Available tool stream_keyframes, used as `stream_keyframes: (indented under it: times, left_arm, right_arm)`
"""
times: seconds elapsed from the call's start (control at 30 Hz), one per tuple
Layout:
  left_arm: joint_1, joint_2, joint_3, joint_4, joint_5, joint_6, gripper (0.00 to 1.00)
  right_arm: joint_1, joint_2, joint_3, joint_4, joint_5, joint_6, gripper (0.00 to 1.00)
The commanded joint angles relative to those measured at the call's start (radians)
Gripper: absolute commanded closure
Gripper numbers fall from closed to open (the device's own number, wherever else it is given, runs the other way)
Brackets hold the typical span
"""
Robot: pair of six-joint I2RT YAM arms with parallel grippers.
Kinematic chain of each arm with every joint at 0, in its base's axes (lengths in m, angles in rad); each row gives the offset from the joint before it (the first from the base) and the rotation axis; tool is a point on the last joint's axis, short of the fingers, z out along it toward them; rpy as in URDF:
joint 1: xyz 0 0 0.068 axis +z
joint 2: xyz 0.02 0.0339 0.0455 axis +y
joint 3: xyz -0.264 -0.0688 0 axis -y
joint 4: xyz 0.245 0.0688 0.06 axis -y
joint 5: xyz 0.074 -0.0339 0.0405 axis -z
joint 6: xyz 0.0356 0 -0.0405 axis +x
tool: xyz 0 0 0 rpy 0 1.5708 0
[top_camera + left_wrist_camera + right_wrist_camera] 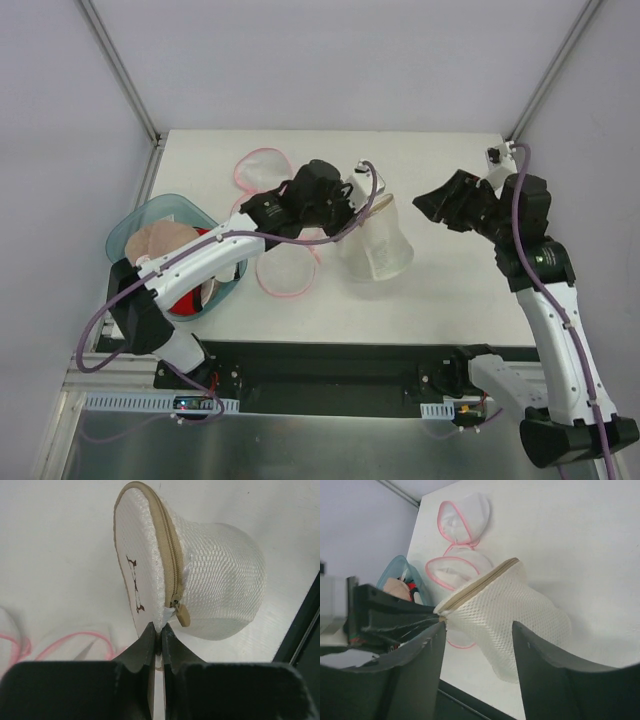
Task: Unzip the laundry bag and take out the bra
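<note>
Two claws: the left claw pinches the edge of the cream mesh bag just beside its closed zip, mid-way across the table; the right claw gapes wide, apart from it.

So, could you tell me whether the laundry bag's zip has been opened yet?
No, the tan zip on the laundry bag lies shut along the rim, its slider beside the left gripper.

The laundry bag is held at its rim by the left gripper. The right gripper is seen just beside it, not touching.
</note>
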Motion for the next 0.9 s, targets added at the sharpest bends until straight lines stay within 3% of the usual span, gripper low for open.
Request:
stream_keyframes:
  times: [0.0,0.17,0.37,0.67,0.87]
  left_arm:
    - [0.018,0.096,0.115,-0.156,0.051,-0.250,1.00]
    - [0.038,0.159,0.171,-0.190,0.118,-0.391,1.00]
    - [0.084,0.167,0.181,-0.184,0.219,-0.485,1.00]
    - [0.087,0.187,0.188,-0.180,0.256,-0.505,1.00]
    - [0.088,0.190,0.187,-0.178,0.265,-0.509,1.00]
  right_arm:
    - [0.064,-0.032,-0.038,0.018,0.098,-0.016,0.46]
    - [0.184,0.032,-0.055,-0.013,0.126,-0.061,0.71]
    - [0.228,0.091,-0.086,0.036,0.083,-0.035,0.69]
    - [0.306,0.155,-0.077,0.072,0.081,-0.008,0.58]
    - [0.334,0.195,-0.052,0.088,0.095,-0.001,0.58]
